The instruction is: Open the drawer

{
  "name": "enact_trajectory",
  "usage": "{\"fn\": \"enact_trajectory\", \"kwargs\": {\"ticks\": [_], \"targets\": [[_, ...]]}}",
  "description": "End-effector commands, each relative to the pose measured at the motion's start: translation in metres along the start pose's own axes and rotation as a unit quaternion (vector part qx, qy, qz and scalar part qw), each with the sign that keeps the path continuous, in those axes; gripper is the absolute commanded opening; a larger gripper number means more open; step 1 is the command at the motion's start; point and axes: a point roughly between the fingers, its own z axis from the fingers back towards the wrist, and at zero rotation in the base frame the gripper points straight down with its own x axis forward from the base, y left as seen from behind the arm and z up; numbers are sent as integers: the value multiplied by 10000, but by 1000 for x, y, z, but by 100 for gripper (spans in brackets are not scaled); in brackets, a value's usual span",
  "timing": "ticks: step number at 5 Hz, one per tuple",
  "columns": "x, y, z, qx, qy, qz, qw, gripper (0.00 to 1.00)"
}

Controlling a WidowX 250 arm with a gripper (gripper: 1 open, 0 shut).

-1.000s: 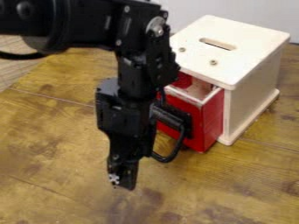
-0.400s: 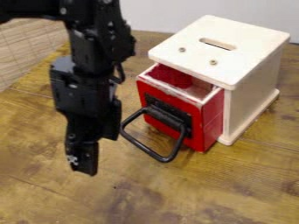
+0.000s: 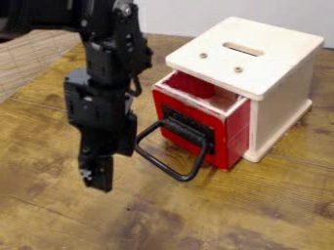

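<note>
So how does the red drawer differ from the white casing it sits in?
The drawer is red; the casing is cream-white. The drawer carries a black loop handle; the casing has none, only a slot on top. The drawer sticks partly out, while the casing stands square on the table. Both are box-shaped.

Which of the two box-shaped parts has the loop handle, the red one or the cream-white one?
The red drawer: its front carries the black loop handle. The cream-white casing has only a slot on top.
</note>
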Motion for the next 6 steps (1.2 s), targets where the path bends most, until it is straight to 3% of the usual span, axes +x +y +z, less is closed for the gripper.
{"fn": "enact_trajectory", "kwargs": {"ticks": [1, 3, 4, 6], "targets": [[10, -17, 11, -286, 25, 126, 9995, 100], [3, -37, 10, -405, -4, -174, 9990, 100], [7, -39, 4, -410, -15, -208, 9989, 100], [-9, -34, 4, -408, 10, -284, 9988, 100]]}}
